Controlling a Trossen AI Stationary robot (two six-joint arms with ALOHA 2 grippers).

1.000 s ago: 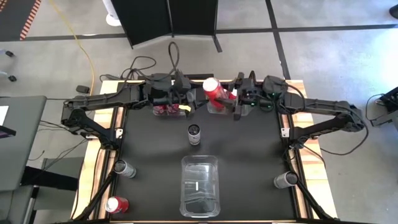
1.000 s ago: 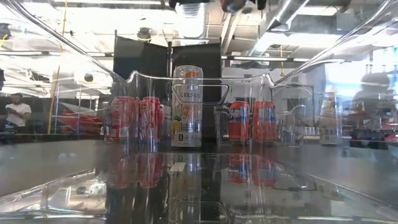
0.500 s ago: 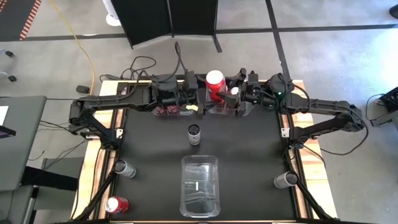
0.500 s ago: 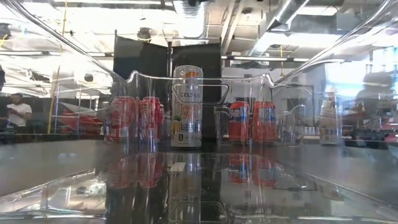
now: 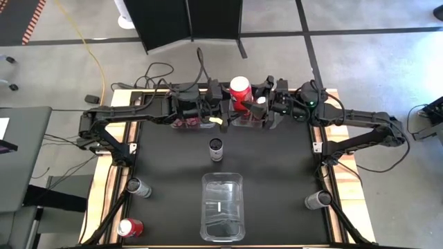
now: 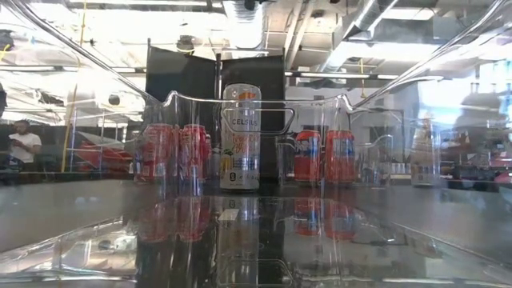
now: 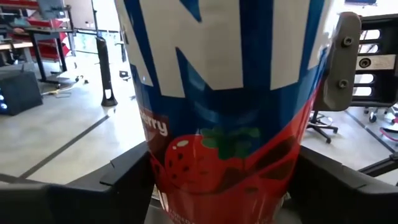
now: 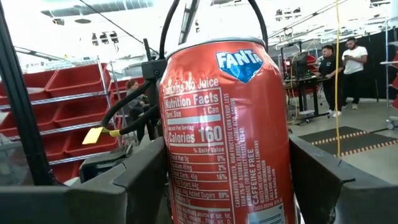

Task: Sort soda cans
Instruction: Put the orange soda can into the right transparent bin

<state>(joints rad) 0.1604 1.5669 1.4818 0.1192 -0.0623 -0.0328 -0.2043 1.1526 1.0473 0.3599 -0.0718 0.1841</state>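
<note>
A red soda can [image 5: 239,88] with a silver top is held upright in the air above the table's far edge, between the two arms. In the left wrist view the can [image 7: 224,112] fills the gap between my left gripper's [image 7: 224,186] fingers. In the right wrist view the can [image 8: 227,124] sits in my right gripper [image 8: 227,193], with the left arm behind it. From above, my left gripper [image 5: 223,105] is on the can's left and my right gripper [image 5: 250,104] on its right. A grey can [image 5: 217,149] stands on its base mid-table. My left gripper has the red can's lower wall [image 7: 161,180] between its two fingers, coming level from the table's left. The can stands upright, lifted clear. My right gripper pinches the can's lower wall [image 8: 180,186] between its two fingers, coming level from the table's right; the can is upright and clear of the table.
Two clear bins at the far edge hold red cans [image 5: 185,122] [image 5: 246,123], under the grippers. A third clear bin [image 5: 222,181] sits at the near middle. Grey cans [image 5: 138,187] [image 5: 318,200] and a red can [image 5: 129,227] stand near the front corners.
My right gripper has raised the red can and turned it from tilted to upright, shifting a little toward the far edge. My left gripper has moved right, up to the can.
</note>
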